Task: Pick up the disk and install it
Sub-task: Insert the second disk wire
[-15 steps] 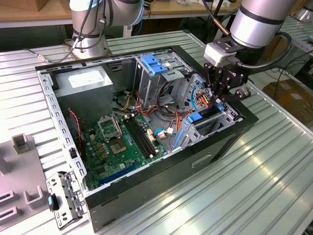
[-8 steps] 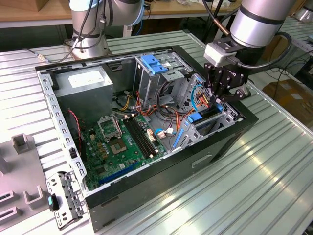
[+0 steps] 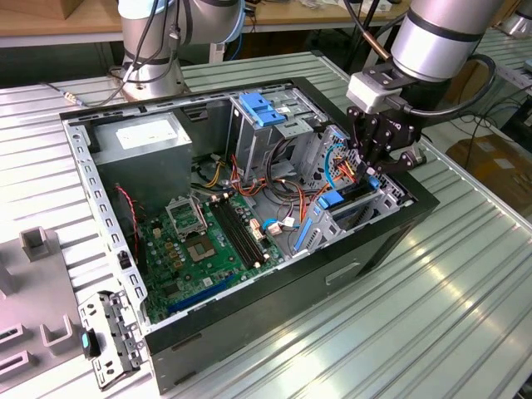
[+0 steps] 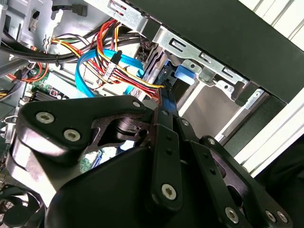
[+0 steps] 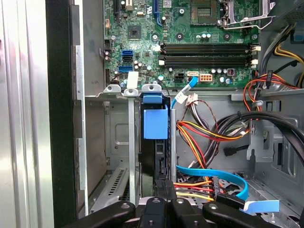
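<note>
Black linkage bars of my gripper (image 3: 376, 170) hang over the front corner of the open computer case (image 3: 391, 241), on the exterior view's right. In both wrist views the fingers (image 5: 161, 190) sit drawn in tight at the dark edge of the disk (image 5: 159, 159), which stands on edge inside a slot of the metal drive cage (image 5: 118, 142). So I read the claw as closed, beside the disk's end. In the first wrist view the disk's blue rail tab (image 5: 156, 124) sits at the far end of the slot, level with the cage's rim, and the disk lies almost wholly down in the slot. In the second wrist view the finger (image 4: 166, 137) runs straight toward another piece of blue plastic.

Just beside the cage, red, yellow and orange power wires (image 5: 199, 137) and a flat blue data cable (image 5: 218, 178) curl through the bay. Beyond them lies the green motherboard (image 3: 204, 245) with its black memory slots (image 5: 209, 51). Farther off, in the exterior view, the grey power supply (image 3: 145, 145) fills the case's back corner, and the whole case rests on a ribbed metal table (image 3: 432, 332).
</note>
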`<state>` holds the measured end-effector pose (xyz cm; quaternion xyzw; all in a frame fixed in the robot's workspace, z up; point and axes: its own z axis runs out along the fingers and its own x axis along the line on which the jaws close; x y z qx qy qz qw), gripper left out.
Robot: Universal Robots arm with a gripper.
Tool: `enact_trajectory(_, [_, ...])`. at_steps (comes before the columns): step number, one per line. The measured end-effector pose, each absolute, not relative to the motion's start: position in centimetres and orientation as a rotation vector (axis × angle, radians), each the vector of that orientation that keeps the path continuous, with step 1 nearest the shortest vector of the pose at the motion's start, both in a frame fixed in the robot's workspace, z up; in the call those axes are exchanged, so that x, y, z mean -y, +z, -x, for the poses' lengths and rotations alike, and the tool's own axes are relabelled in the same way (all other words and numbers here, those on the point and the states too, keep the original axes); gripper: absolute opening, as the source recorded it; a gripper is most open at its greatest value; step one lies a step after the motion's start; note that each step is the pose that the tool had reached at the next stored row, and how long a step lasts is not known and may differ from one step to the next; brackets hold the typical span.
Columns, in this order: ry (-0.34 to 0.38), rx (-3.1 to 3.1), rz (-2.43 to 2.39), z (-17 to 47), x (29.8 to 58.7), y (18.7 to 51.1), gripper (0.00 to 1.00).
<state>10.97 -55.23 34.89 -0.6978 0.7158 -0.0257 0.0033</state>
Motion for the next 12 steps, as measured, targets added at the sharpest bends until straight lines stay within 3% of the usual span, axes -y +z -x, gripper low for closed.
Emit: enact_trajectory(12, [-0.081, -2.244, 2.188, -9.6, 55.2, 34.9, 0.11])
